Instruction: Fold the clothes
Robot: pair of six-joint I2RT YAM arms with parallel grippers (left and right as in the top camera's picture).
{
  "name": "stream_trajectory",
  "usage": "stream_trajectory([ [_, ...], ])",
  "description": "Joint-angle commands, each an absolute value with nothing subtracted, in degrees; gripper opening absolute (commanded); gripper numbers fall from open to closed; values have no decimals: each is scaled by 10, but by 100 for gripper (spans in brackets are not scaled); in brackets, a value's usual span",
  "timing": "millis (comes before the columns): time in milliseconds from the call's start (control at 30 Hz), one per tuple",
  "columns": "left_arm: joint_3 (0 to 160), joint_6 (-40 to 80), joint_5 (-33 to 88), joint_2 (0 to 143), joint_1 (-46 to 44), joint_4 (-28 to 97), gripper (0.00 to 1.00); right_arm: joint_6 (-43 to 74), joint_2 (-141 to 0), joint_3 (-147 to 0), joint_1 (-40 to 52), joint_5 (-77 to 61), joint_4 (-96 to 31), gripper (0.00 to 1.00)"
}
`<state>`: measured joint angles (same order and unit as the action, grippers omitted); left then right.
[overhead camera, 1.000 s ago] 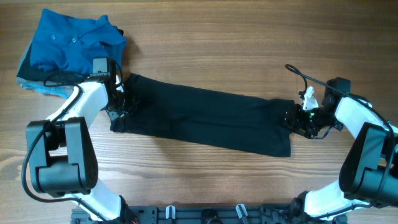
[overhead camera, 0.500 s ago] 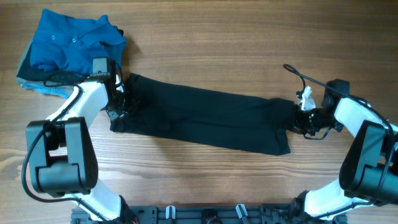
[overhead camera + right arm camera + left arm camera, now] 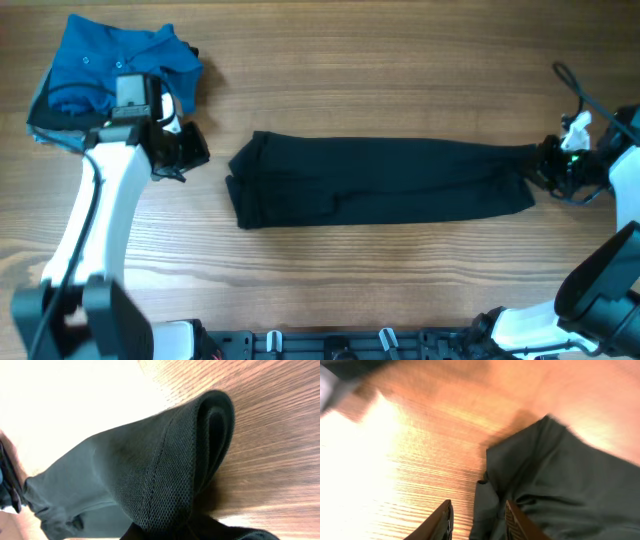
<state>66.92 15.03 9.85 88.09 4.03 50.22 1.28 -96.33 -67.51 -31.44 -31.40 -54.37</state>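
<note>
Lying as a long doubled band across the middle of the bench, the black polo shirt runs from 9 o'clock toward 3 o'clock. It looks like light, limp knit that will sag and drag rather than hold a shape. Its layers may slip over one another, so it is best taken at a corner or a folded edge, pinching every layer together. The right gripper, out at the 3 o'clock edge, is closed on the bunched end of the band, and its wrist view shows the rolled edge running down into it. The left gripper hangs raised at 9 o'clock, near the shirt's other end but apart from it, its fingers parted around nothing and angled toward the cloth. A blue shirt sits at 10 o'clock.
</note>
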Motion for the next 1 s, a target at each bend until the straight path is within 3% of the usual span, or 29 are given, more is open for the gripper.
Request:
stream_trajectory([
  [0,679,134,91,833,44,504,32,15,-946,-713,-298,-309,-572,4],
  [300,679,135,91,827,43,504,30,8,-946,-716,-138,-309,-592,4],
  [567,679,135,91,827,43,505,31,110,-957,-716,21,-253,-559,4],
  [900,679,135,91,827,43,505,31,182,-992,-716,95,-238,-525,4],
  [967,679,135,91,827,43,505,32,182,-992,-716,98,-240,-523,11],
])
